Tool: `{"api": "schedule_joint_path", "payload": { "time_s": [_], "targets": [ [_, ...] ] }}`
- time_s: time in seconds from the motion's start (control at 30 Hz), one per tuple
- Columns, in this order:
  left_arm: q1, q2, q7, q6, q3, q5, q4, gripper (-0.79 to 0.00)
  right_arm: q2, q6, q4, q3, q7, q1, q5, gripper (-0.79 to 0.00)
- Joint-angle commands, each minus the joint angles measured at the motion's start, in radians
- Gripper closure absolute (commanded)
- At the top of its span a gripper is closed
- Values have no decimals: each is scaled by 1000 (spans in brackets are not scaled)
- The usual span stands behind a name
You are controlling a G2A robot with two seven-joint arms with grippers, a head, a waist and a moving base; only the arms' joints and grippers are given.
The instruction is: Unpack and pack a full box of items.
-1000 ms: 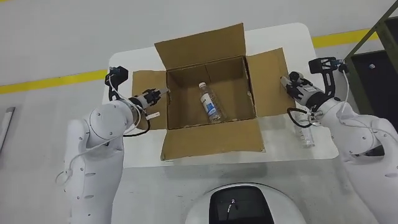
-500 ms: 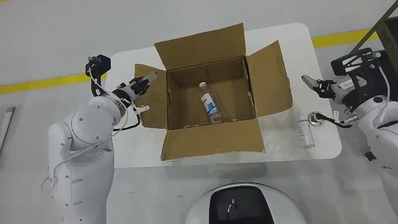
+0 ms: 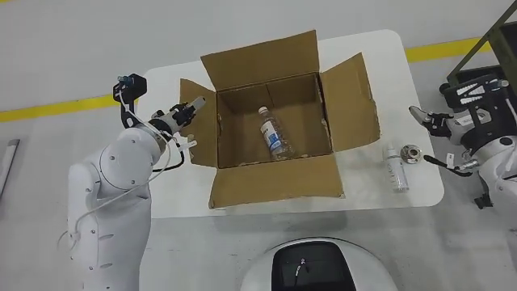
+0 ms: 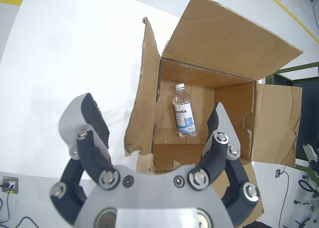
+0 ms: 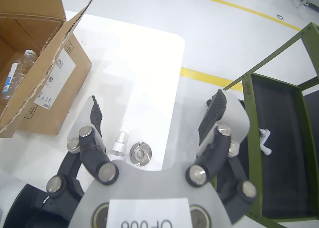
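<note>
Tabletop centre: box (image 3: 275,183) open, bottle (image 3: 273,134) lying inside.
Left edge: left pincer (image 3: 196,106) spread, beside flap.
Right edge: right pincer (image 5: 156,94) spread.

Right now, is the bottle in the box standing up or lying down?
Lying down. The bottle rests on its side on the floor of the box, cap pointing away from the robot.

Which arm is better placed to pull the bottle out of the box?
Probably left: left gripper hangs open beside the box, its wrist view facing the bottle; right gripper sits out at the table edge.
</note>
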Motion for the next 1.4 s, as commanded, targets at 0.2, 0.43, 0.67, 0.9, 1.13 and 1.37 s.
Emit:
{"api": "schedule_joint_path", "payload": {
  "time_s": [0.2,0.43,0.67,0.9,1.13,1.37],
  "targets": [
    [0,0,0,0,0,0,0,-785,6,29,-1,-39,274,20,-20,-785],
    [0,0,0,0,0,0,0,-785,14,-15,11,-110,559,114,25,-785],
    [0,0,0,0,0,0,0,-785,17,2,38,-156,630,92,47,-785],
    [0,0,0,0,0,0,0,-785,17,10,40,-162,625,81,43,-785],
    [0,0,0,0,0,0,0,-785,18,28,25,-154,576,50,11,-785],
    [0,0,0,0,0,0,0,-785,10,151,57,-243,563,43,-66,-785]
  ]
}}
